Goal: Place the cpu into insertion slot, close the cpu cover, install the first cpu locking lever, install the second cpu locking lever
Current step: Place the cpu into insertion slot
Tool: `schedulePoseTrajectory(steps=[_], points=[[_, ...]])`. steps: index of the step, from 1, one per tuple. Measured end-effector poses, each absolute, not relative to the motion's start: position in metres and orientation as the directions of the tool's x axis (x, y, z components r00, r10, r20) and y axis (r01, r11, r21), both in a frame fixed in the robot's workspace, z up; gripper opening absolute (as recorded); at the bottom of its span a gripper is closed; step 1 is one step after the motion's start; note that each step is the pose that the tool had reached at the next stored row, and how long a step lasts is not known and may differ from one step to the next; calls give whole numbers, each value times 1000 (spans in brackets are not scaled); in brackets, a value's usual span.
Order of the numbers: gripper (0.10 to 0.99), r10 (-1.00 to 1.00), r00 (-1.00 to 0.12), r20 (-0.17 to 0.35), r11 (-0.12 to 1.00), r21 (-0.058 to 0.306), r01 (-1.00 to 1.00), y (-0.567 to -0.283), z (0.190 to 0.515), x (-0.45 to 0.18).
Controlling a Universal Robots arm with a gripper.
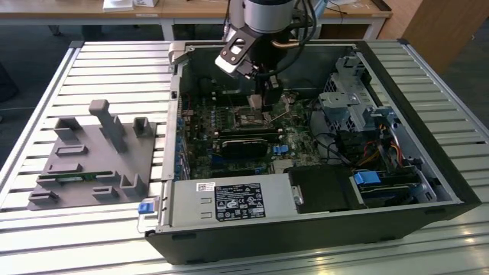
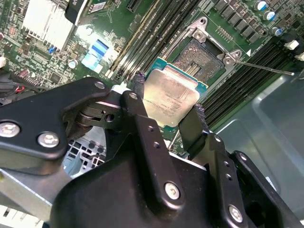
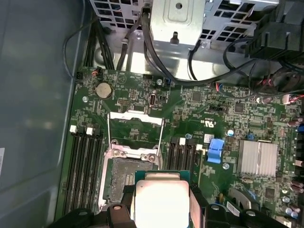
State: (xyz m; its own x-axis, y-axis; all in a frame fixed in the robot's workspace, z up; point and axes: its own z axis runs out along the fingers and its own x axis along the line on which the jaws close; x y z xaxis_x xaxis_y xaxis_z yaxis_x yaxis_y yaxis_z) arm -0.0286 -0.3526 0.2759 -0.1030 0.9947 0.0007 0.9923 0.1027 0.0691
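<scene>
A slatted metal table (image 1: 428,63) takes up most of the exterior view. On it, from the middle to the exterior view's right, lies an open black computer case (image 1: 321,235). A grey plastic holder (image 1: 91,166) sits on the slats at the exterior view's left, close beside the case. A green circuit board (image 1: 229,152) lies flat inside the case. A silver power box (image 1: 229,203) is set along the case's near wall, in the lower middle of the frame.

The robot arm (image 1: 267,14) comes down from the top centre. Its gripper (image 1: 266,104) is lowered into the case, over the upper middle of the board.

In the second wrist view the two black fingers (image 2: 137,84) are clamped on opposite edges of the cpu (image 2: 173,92). It is held level with its silver top up, partly over the insertion slot (image 2: 202,54). It does not touch the slot.

In the first wrist view the slot's dark centre is uncovered. The cpu cover (image 3: 137,116) stands swung open on the slot's far side, away from the chip. A thin wire lever (image 2: 264,67) juts out free from one corner of the slot.
</scene>
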Motion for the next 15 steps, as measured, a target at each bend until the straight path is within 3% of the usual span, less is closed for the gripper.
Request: schedulePoseTrajectory(steps=[15], points=[[537, 997, -76, 1, 76, 69, 995, -348, 267, -29]])
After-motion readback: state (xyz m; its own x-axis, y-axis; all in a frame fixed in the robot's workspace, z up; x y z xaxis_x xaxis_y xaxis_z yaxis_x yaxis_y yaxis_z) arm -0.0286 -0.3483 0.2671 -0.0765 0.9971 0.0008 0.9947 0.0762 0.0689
